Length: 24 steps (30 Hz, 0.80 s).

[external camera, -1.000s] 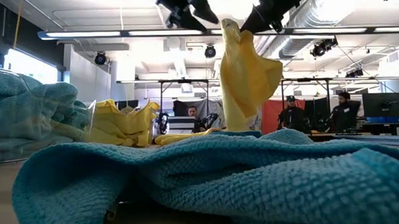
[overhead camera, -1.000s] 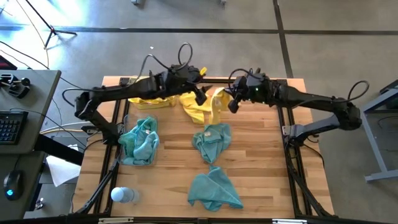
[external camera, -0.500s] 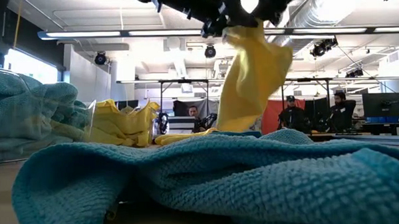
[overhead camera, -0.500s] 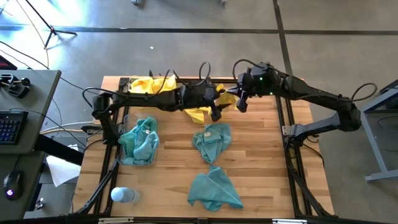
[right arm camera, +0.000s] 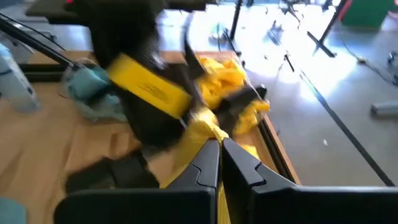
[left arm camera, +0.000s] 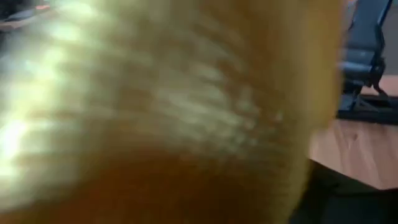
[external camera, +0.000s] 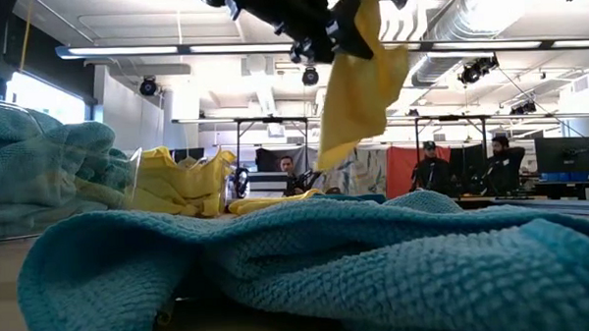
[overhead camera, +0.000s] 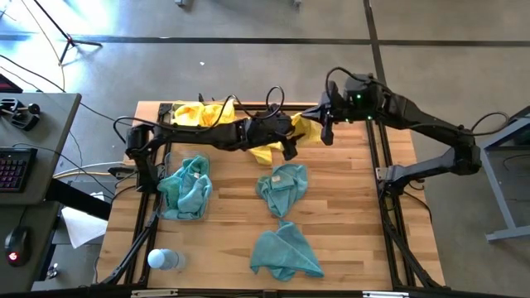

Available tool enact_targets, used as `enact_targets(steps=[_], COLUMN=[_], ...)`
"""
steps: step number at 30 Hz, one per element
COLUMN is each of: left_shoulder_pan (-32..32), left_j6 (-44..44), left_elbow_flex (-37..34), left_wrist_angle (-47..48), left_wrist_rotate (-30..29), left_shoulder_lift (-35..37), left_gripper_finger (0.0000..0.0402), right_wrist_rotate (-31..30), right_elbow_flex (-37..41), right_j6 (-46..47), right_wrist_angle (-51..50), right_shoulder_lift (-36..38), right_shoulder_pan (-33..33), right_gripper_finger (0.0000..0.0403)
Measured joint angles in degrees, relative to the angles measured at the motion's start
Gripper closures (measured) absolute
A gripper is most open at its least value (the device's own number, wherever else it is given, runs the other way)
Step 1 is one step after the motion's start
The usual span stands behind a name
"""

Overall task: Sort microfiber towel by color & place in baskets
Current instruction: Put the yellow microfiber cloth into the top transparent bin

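My right gripper (overhead camera: 325, 131) is shut on a yellow towel (external camera: 362, 80) held up over the table's far middle. My left gripper (overhead camera: 288, 142) is right at the same towel from the left; the towel fills its wrist view (left arm camera: 161, 106). More yellow towels (overhead camera: 203, 113) lie heaped in a clear basket at the far left. Teal towels (overhead camera: 185, 187) fill a second clear basket (external camera: 135, 181) at the left. Two more teal towels lie loose on the table, one in the middle (overhead camera: 282, 186) and one near the front (overhead camera: 285, 252). My right gripper pinches a bunched top corner of the yellow towel (right arm camera: 210, 132) between its two fingertips, coming at it from the table's right. The towel (external camera: 356, 104) hangs slack below the fingers, its lower end above the table.
Yellow cloth (overhead camera: 263, 152) lies on the table below my left gripper. A small pale bottle (overhead camera: 163, 259) lies at the near left. A black metal frame runs along the table's left and right sides (overhead camera: 383, 182). Bare wood lies at the right (overhead camera: 348, 232).
My left gripper has gone toward the table's right edge, up to the hanging yellow towel. My right gripper has risen a little with the towel. The towel, which hung straight down, now hangs slanted, its lower end higher off the table.
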<state>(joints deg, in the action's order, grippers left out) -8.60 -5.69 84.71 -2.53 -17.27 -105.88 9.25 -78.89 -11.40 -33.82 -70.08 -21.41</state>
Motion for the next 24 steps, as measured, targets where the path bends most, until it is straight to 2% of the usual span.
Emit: enact_targets(steps=[2, 5, 8, 9, 12, 16, 21, 24], left_shoulder_pan=[0.17, 0.01, -0.96, -1.47, -3.41, -7.28, -14.45, -19.16], left_j6=[0.74, 0.92, 0.33, -0.34, -1.5, -2.07, -1.88, -0.97], left_elbow_flex=[0.0, 0.0, -0.01, -0.01, 0.02, 0.0, 0.0, 0.0], left_wrist_angle=[-0.01, 0.34, 3.28, 4.83, 11.19, 20.87, 31.1, 37.3], left_wrist_rotate=[-1.15, -1.72, -1.66, -1.58, -1.77, -5.48, -9.86, -10.41], left_shoulder_lift=[0.76, 2.41, 5.11, 6.29, 10.21, 15.35, 21.22, 23.62], left_gripper_finger=[0.0204, 0.0281, 0.0369, 0.0384, 0.0389, 0.0399, 0.0401, 0.0401], right_wrist_rotate=[-0.38, -1.51, -5.1, -6.46, -8.99, -9.09, -9.22, -9.68], right_elbow_flex=[0.0, 0.0, 0.0, 0.0, 0.02, 0.05, 0.07, 0.07], right_j6=[0.52, -0.03, 2.56, 3.32, 3.87, 5.48, 6.45, 6.45], right_wrist_angle=[-1.96, -5.21, -7.35, -7.92, -10.31, -11.95, -11.96, -11.89], right_shoulder_lift=[0.0, 0.0, 0.0, 0.0, -0.04, -0.02, -0.02, -0.02], right_shoulder_pan=[-0.09, 0.03, 0.02, 0.0, 0.0, 0.0, 0.0, 0.0], right_gripper_finger=[0.0402, 0.0398, 0.0393, 0.039, 0.0377, 0.0342, 0.0289, 0.0268])
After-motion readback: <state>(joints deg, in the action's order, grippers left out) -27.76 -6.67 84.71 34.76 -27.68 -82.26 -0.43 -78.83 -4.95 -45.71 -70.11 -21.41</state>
